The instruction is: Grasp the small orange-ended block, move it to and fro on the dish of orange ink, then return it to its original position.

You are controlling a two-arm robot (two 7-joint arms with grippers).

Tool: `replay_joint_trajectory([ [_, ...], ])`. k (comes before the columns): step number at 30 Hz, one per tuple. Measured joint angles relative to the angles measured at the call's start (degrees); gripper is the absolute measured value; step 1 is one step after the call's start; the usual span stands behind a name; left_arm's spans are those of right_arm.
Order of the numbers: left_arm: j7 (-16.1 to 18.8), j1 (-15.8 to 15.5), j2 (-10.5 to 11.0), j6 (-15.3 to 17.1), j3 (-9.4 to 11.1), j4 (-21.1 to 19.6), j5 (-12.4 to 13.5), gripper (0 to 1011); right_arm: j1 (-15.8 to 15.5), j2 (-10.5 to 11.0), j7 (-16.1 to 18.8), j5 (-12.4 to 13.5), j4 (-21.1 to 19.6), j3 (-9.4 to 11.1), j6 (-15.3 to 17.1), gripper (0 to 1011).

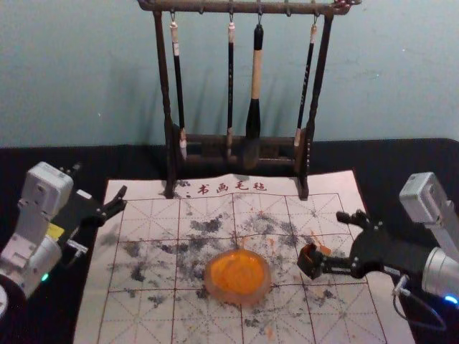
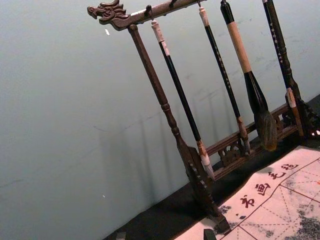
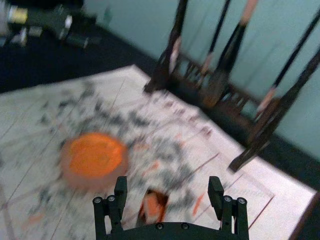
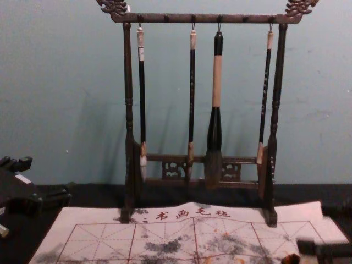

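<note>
rack: dark wood brush rack [image 4: 128, 82], upright at far edge of mat, carved dragon head [image 2: 107, 12] at left end of top bar
lower rail: openwork carved panels [image 4: 174, 170]
brushes: four, hanging from top bar, bristles down
leftmost brush: thin, black handle, pale top [image 4: 142, 99]
second brush: thin, black handle [image 4: 192, 93]
third brush: thickest, light wood handle section, dark bristles [image 4: 216, 82]
rightmost brush: thin, dark handle, near right post [image 4: 265, 93]
mat: pale, red grid, dashed guide lines [image 1: 344, 186]
characters: four, reddish, far side of mat [image 4: 181, 213]
stains: grey-black blotches [image 1: 207, 225], orange smears [image 3: 198, 204]
cloth: black, under mat [image 1: 401, 158]
wall [image 1: 401, 72]: pale blue-green, behind rack
</note>
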Motion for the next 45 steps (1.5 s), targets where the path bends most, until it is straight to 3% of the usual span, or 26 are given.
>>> replay_joint_trajectory([
  [4, 0.0, -0.01, 0.0, 0.0, 0.0, 0.0, 0.0, 1001, -1.64, -2.02, -3.75, -0.04, -1.23, 2.49, -2.93, 1002],
  [8, 0.0, -0.01, 0.0, 0.0, 0.0, 0.0, 0.0, 1001, -3.77, -4.78, -10.27, -1.4, -2.33, 5.46, -5.61, 1003],
  [14, 0.0, 0.0, 0.0, 0.0, 0.0, 0.0, 0.0, 1001, -5.72, -8.59, -19.45, -4.32, -1.45, 8.06, -5.15, 1002],
  [19, 0.0, 0.0, 0.0, 0.0, 0.0, 0.0, 0.0, 1001, -6.24, -12.2, -28.25, -10.7, 4.49, 8.12, -4.97, 1003],
  [22, 0.0, 0.0, 0.0, 0.0, 0.0, 0.0, 0.0, 1001, -5.91, -13.28, -30.4, -13.38, 7.12, 7.71, -5.95, 1003],
  [29, 0.0, 0.0, 0.0, 0.0, 0.0, 0.0, 0.0, 1001, -4.93, -15.07, -32.26, -15.94, 10.43, 7.5, -6.3, 1003],
  [45, 0.0, 0.0, 0.0, 0.0, 0.0, 0.0, 0.0, 1001, -5.07, -14.67, -32.0, -15.65, 9.82, 7.46, -6.33, 1003],
])
